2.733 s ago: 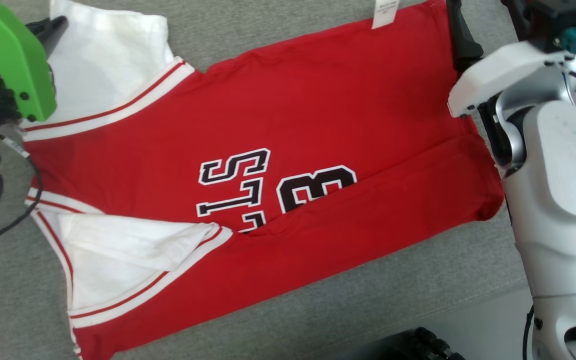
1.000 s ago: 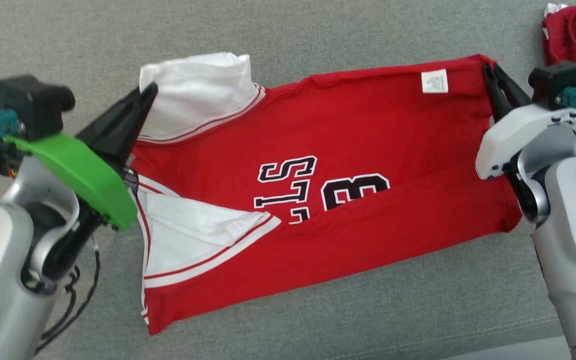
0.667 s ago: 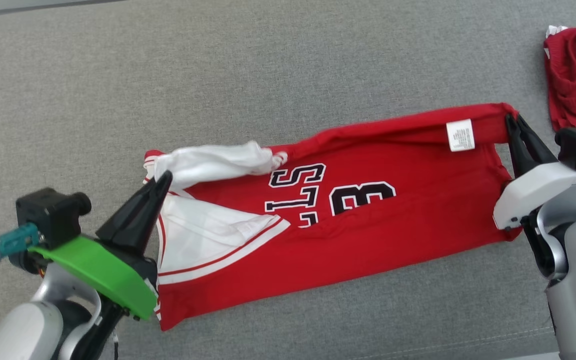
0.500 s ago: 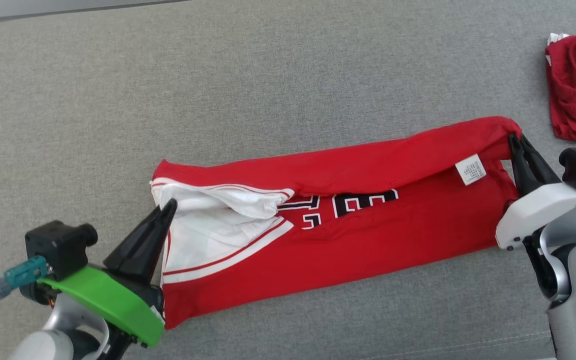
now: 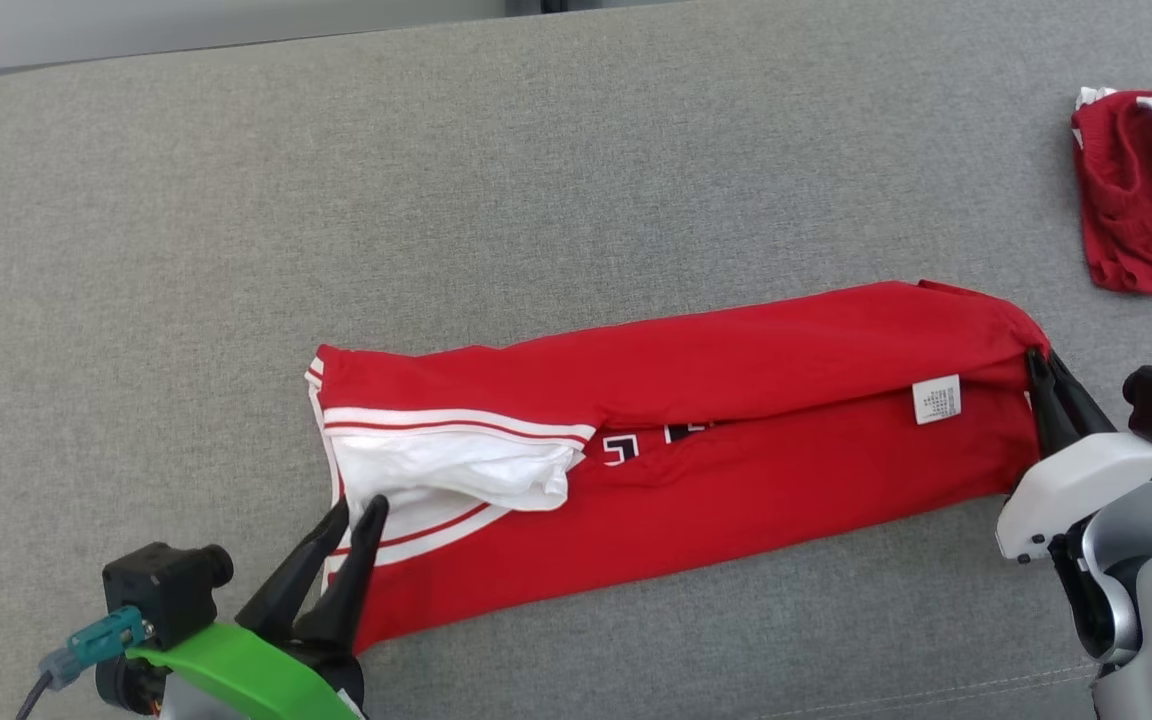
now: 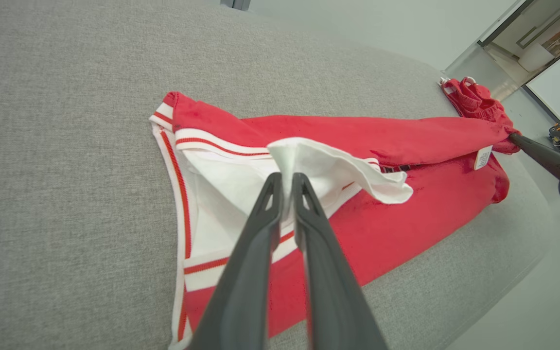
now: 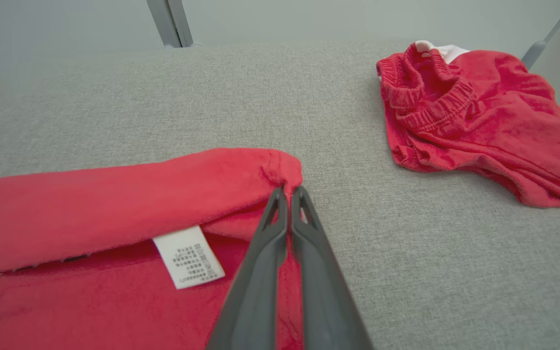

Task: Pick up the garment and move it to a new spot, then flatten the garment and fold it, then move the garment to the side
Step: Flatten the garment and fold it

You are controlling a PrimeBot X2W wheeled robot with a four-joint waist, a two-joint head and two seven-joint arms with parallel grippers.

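**Head view:** A red jersey (image 5: 736, 400) lies on a grey cushion (image 5: 536, 200), folded lengthwise into a long band that runs between the robot's two grippers. At the lower left, the left gripper (image 5: 358, 505) meets the striped white end of the jersey, its fingers a little apart. At the right edge, the right gripper (image 5: 1041, 360) has its fingers closed on the jersey's red corner, just beside a white label (image 5: 937, 399). Crumpled red shorts (image 5: 1146, 200) lie at the upper right, well apart from the jersey.

**Left wrist view:** The left gripper (image 6: 284, 177) has a narrow gap between its two dark fingers, and a fold of the white sleeve (image 6: 338, 165) is caught in it. The fold stands up in a peak above the tips. The rest of the jersey (image 6: 406, 204) lies flat beyond it, red over white with red stripes along the edge. At the far end, the right gripper (image 6: 516, 140) touches the jersey's corner, with the shorts (image 6: 474, 99) behind it.

**Right wrist view:** The right gripper (image 7: 287, 190) pinches the rolled red corner of the jersey (image 7: 114, 204), its fingers pressed together. The label (image 7: 187, 257) hangs from the upper layer just left of the fingers. The shorts (image 7: 479, 121) sit bunched on the cushion (image 7: 163, 97) to the upper right, waistband showing.
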